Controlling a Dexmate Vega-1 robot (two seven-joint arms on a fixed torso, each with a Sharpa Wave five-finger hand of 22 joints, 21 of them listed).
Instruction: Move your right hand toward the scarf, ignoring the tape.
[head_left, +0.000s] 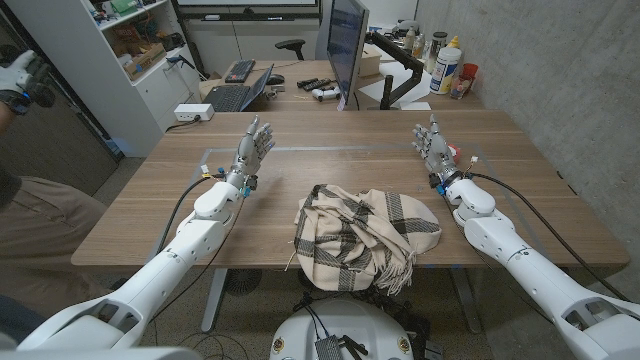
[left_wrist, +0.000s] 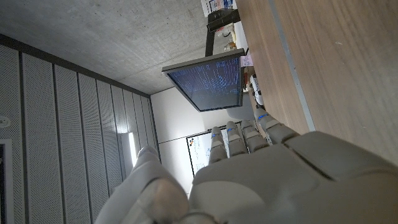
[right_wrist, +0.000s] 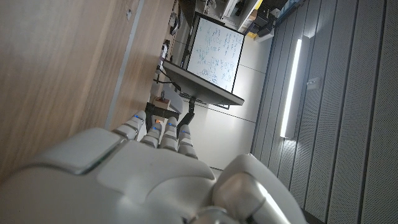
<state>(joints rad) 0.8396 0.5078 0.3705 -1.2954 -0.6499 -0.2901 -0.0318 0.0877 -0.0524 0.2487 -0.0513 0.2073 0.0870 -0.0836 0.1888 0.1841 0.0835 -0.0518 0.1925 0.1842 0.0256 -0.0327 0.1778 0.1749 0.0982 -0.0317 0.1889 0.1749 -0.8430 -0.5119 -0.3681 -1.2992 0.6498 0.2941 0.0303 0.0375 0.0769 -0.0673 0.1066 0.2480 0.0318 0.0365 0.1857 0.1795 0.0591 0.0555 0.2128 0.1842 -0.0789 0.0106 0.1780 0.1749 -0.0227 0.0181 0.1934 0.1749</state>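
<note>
Evidently the reach had hardly begun. In the head view the scarf (head_left: 362, 238), a cream and dark plaid cloth, lay crumpled at the lower middle of the frame, on the near edge of the wooden table (head_left: 330, 165), its fringe spilling toward the lower edge. The right hand (head_left: 434, 145) stood at the right of the frame, above and to the right of the scarf and well apart from it, fingers pointing toward the top of the frame and spread, holding nothing. The left hand (head_left: 252, 148) mirrored it at the left of centre, likewise with fingers apart and empty. A strip of tape could be made out on the table.

By my judgement nothing of the task was done yet: the right hand was not touching the cloth, and the whole approach down and toward the middle of the frame was left. Both wrist views showed the palms of the hands with fingers extended toward a monitor (right_wrist: 213, 53) beyond the table.
</note>
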